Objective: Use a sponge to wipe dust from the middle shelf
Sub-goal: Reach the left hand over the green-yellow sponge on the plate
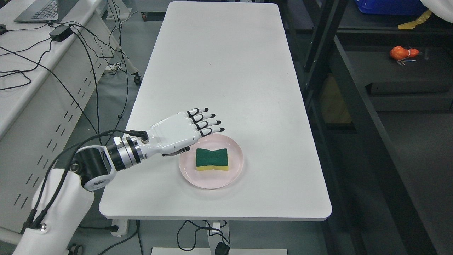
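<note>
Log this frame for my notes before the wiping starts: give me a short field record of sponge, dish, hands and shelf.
sponge: green top, yellow base, lying flat in the plate
plate: pink, near front edge of the white table
left hand: fingers extended, over the plate's left rim, holding nothing
right hand: not in view
shelf unit: dark, right of the table

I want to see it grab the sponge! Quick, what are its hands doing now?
Left hand: open, fingers straight, holding nothing, beside the sponge on the pink plate.
Right hand: not in view.
</note>
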You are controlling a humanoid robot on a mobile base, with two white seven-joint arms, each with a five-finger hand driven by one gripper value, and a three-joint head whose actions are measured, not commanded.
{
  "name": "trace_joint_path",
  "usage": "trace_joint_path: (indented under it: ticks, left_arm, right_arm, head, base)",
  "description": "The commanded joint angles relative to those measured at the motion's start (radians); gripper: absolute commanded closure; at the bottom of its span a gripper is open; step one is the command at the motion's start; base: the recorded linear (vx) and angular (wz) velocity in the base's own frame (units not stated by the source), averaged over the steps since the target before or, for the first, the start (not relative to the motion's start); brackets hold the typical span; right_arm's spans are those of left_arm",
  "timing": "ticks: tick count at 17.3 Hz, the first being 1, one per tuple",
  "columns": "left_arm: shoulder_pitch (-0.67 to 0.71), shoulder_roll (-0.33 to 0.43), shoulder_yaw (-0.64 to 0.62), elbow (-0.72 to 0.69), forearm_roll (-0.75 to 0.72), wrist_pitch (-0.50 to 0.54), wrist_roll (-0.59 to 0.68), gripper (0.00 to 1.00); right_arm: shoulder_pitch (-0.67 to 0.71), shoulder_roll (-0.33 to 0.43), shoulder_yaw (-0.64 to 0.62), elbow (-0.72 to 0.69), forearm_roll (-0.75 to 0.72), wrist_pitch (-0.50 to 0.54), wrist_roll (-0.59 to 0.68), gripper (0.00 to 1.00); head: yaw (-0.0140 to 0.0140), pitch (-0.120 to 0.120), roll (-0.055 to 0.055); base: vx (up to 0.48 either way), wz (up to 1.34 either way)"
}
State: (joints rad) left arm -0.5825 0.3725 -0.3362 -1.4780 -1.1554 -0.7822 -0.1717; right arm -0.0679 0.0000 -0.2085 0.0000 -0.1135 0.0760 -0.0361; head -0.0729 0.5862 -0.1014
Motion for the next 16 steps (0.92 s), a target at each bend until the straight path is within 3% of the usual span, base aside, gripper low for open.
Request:
trace_joint_path:
  ticks: [1,11,16]
  left_arm:
    - [-0.016,-0.01,-0.178,0.025,-0.136,-0.003,-0.003,0.05]
    - [-0.02,-0.061,-0.178,0.058,-0.194,-0.003,-0.014,0.05]
    - [-0.016,-0.063,-0.165,0.058,-0.195,-0.003,-0.04,0.13]
  right_arm:
    - [-0.001,-0.017,0.0,-0.017,0.0,0.001,-0.001,0.0]
    - [0.0,-0.017,0.0,-0.017,0.0,0.001,-0.001,0.0]
    - [0.0,-0.017,0.0,-0.017,0.0,0.001,-0.001,0.0]
  head:
    - [0.0,0.0,0.0]
    - [0.0,0.0,0.0]
    - [0.0,0.0,0.0]
  base:
    - [0.0,0.0]
    - [0.0,0.0]
    - [0.0,0.0]
